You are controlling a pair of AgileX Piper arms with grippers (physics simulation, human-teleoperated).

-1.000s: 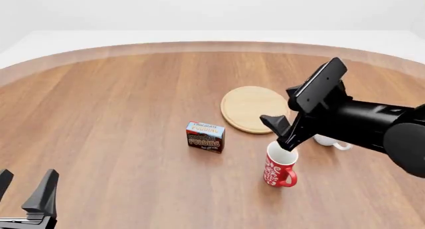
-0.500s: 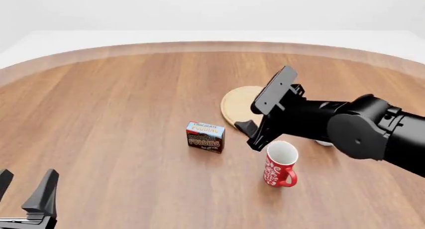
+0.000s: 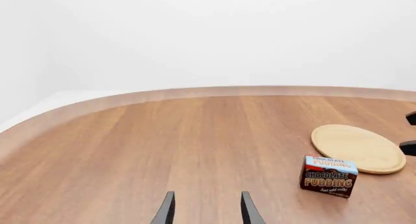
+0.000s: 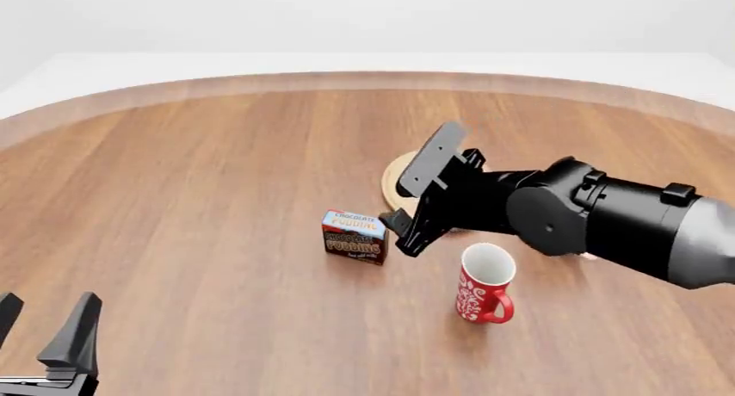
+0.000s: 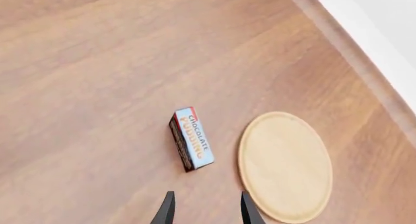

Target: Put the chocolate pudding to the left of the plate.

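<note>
Approach step: the right gripper [image 4: 397, 228], fingers released, hovers beside the chocolate pudding [image 4: 355, 237]; next, descend and straddle the carton.

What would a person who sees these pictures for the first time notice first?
The big black right arm fills the front view's right side, its open right gripper hanging just right of the chocolate pudding. That small carton stands on the wooden table, apart from the round plate behind it. A red patterned mug stands nearer the camera, under the arm.
</note>
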